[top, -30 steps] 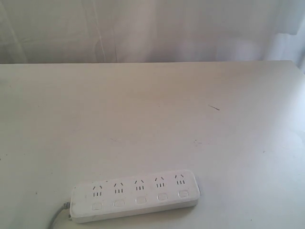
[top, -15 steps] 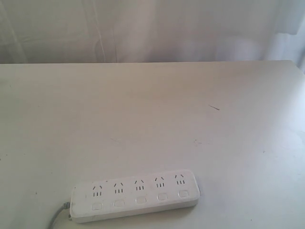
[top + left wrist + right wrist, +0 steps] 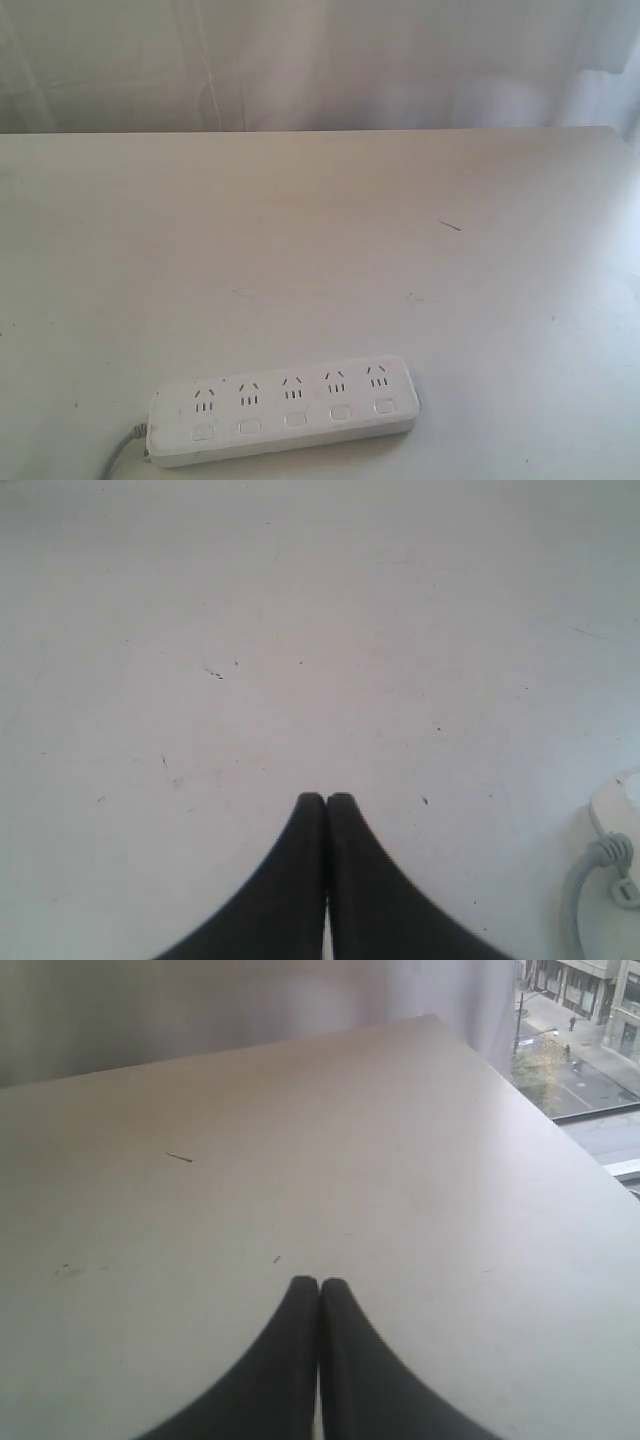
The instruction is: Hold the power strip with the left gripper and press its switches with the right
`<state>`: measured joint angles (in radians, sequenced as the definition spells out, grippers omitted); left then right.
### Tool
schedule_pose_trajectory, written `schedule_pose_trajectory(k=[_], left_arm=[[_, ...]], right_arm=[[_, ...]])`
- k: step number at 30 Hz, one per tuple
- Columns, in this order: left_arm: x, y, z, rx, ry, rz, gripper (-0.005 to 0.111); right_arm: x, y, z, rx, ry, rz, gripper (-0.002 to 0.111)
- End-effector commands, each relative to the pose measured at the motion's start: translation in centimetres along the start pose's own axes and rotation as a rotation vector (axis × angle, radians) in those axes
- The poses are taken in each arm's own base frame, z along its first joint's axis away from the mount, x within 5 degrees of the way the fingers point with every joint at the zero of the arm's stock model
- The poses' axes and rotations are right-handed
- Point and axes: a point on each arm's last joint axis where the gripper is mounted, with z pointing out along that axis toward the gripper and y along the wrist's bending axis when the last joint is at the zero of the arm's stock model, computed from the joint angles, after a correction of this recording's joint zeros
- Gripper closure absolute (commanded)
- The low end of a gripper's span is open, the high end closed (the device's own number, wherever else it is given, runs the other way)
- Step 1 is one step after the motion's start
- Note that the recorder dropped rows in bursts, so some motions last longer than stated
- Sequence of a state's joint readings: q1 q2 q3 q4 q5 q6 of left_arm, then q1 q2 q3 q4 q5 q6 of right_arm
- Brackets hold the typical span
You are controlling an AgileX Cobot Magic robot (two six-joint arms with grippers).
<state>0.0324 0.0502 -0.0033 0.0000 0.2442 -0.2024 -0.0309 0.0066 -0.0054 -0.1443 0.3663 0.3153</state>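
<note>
**Nothing grabbed yet**

The long white plastic power strip [image 3: 283,409] lies flat near the front edge of the pale bench [image 3: 320,220], left of centre, with its five white buttons [image 3: 295,420] along the near side and a grey cord [image 3: 118,456] off its left end. On the black left gripper [image 3: 326,798] and the black right gripper [image 3: 319,1282] the jaws are pressed tight together, holding nothing

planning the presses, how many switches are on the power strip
5 switches, in one row on the power strip, one under each socket: leftmost, second, middle, fourth, rightmost. None appear hidden.
</note>
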Motion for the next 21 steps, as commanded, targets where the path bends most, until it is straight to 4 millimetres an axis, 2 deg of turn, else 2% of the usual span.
schedule_pose_trajectory(k=[1,6,14,21], left_arm=[[0.12,0.03,0.03,-0.003,0.004,-0.002,0.107],[0.12,0.03,0.03,-0.003,0.004,-0.002,0.107],[0.12,0.03,0.03,-0.003,0.004,-0.002,0.107],[0.12,0.03,0.03,-0.003,0.004,-0.002,0.107]], right_arm=[[-0.04,-0.15,0.01,0.017,-0.023,-0.007,0.108],[-0.04,-0.15,0.01,0.017,-0.022,-0.011,0.108],[-0.08,-0.12,0.01,0.015,-0.026,-0.124,0.108],[-0.18,-0.01,0.01,0.003,-0.038,-0.106,0.108]])
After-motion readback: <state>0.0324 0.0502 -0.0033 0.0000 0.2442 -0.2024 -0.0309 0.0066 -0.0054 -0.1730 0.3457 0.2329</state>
